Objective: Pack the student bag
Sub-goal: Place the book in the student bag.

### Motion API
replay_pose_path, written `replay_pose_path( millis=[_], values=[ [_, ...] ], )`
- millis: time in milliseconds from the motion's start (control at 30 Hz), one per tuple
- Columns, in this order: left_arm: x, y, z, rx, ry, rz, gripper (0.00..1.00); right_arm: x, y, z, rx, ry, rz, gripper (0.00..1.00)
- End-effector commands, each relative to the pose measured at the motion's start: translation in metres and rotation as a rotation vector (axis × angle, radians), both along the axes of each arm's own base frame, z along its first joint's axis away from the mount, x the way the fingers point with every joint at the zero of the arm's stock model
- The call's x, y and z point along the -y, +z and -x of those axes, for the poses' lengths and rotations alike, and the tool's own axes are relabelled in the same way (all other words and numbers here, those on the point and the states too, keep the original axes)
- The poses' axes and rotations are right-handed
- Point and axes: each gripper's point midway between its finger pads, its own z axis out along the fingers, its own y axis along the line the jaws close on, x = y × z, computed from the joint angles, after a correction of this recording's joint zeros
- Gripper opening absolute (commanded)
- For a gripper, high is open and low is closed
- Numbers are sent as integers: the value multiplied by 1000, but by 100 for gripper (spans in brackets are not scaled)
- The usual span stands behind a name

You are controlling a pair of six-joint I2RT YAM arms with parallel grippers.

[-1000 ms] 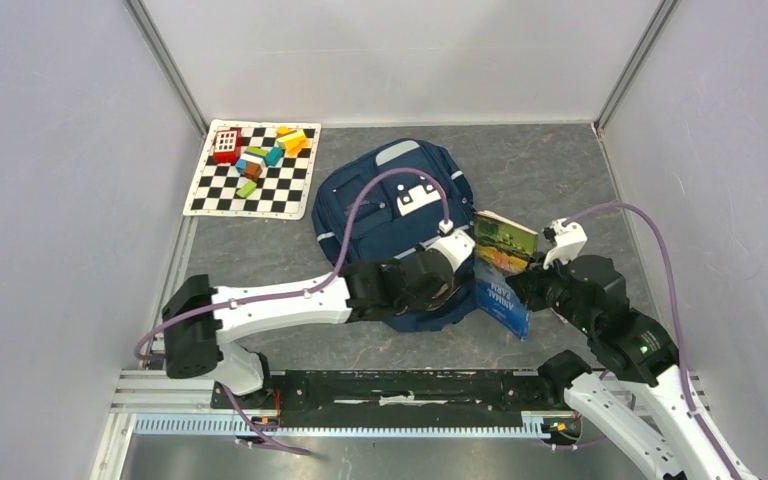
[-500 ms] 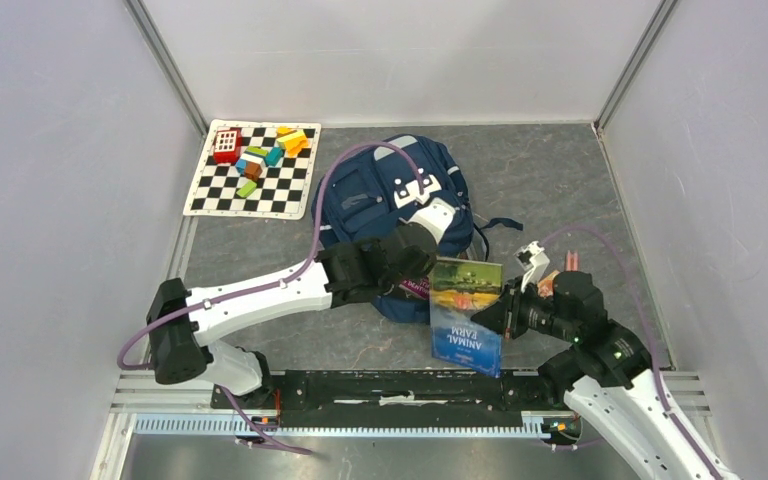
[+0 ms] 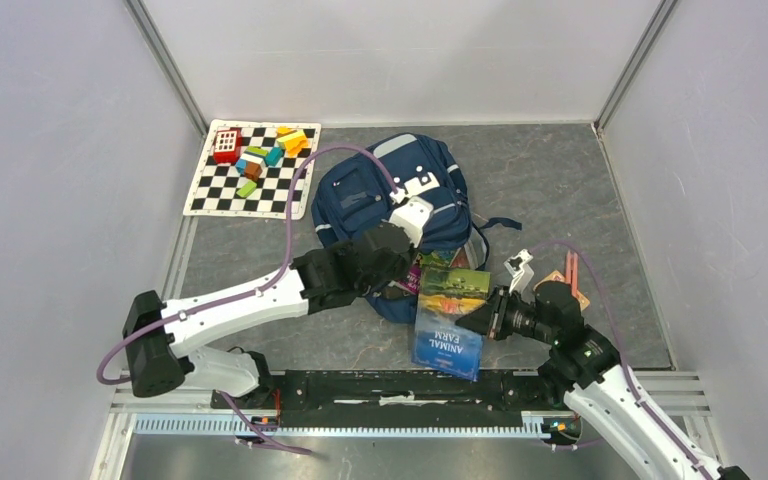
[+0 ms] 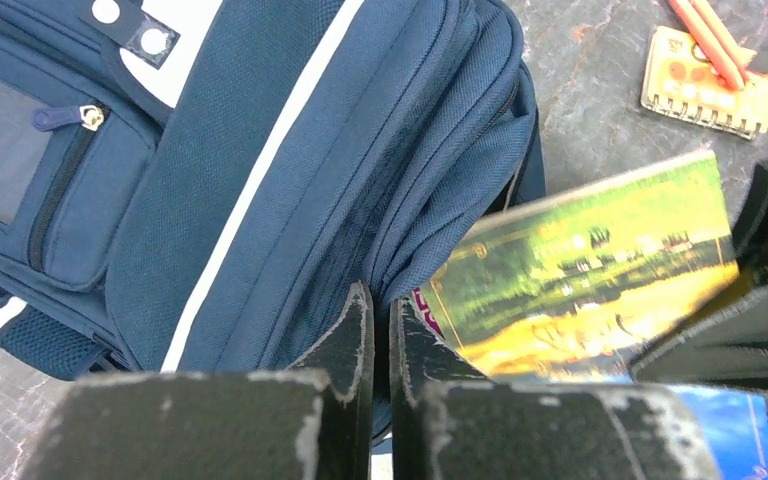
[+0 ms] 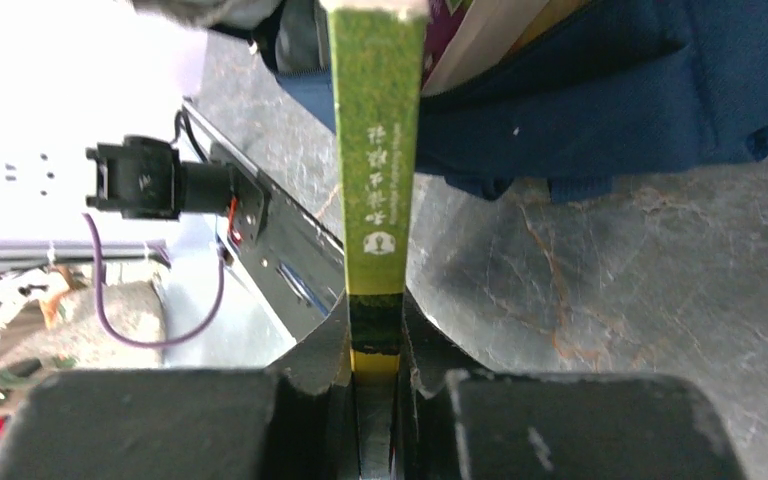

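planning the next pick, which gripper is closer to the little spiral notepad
Right. The right gripper, shut on the book, is just left of the notepad. The left gripper, shut on the student bag at its rim, lies farther left, beyond the book.

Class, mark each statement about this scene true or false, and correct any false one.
1. The right hand grips a book by its edge. True.
2. The student bag is red. False: it is navy blue.
3. Coloured blocks sit on a checkered mat. True.
4. The left hand is wide open. False: it is shut, against the student bag.
5. The book lies fully inside the student bag. False: most of it sticks out.
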Motion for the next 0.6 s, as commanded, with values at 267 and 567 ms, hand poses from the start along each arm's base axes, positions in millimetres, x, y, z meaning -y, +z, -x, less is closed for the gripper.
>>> replay_pose_path(
  millis=[267,567],
  values=[
    [5,55,21,107,-142,283,2,-13,73,-78,91,-328,-389,0],
    [2,35,26,69,-140,295,2,1,87,-120,103,-550,-553,0]
  ],
)
